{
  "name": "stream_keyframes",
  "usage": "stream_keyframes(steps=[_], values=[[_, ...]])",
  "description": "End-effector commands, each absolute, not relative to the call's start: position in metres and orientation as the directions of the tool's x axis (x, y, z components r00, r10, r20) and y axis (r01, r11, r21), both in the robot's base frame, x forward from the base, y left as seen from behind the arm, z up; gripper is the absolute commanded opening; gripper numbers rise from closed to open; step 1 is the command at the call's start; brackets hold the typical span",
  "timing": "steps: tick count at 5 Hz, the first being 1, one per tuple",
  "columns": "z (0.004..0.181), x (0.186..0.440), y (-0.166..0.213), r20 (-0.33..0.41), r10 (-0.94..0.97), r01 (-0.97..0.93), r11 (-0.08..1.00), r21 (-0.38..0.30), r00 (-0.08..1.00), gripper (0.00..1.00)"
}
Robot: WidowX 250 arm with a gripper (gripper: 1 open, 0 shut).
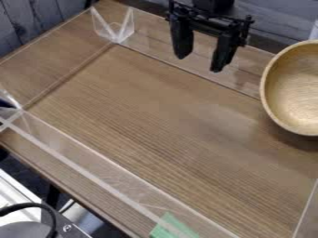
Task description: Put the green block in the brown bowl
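The brown bowl point(269, 91), wide, shallow and of light tan wood, rests at the right edge of the table and is partly cut off by the frame. Nothing shows inside it. My gripper point(202, 59) hangs at the top centre, left of the bowl and apart from it. Its two black fingers point(183, 42) point down and stand open with nothing between them. The green block is out of view; I see it neither on the wooden tabletop nor in the gripper.
Low clear acrylic walls point(74, 153) fence the wooden tabletop point(149, 112) at the front, left and back. A flat pale green patch point(169, 226) lies outside the front wall at the bottom edge. A dark cable point(32, 209) curls at the bottom left.
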State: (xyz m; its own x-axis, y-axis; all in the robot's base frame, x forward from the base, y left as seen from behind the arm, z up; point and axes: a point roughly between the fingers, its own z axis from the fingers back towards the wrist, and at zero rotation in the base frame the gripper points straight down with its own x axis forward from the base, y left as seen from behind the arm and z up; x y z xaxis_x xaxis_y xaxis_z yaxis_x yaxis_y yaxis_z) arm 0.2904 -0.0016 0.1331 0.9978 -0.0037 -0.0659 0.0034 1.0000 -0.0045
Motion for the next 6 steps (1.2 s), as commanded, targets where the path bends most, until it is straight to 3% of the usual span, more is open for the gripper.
stream_keyframes(steps=[1, 3, 6], values=[[0.126, 0.285, -0.002, -0.082, -0.016, 0.017, 1.000, 0.004, 0.997, 1.00], [0.123, 0.256, -0.025, -0.066, -0.147, 0.144, 0.988, -0.048, 0.987, 1.00], [0.114, 0.231, -0.031, 0.015, -0.286, 0.286, 0.956, -0.058, 0.958, 1.00]])
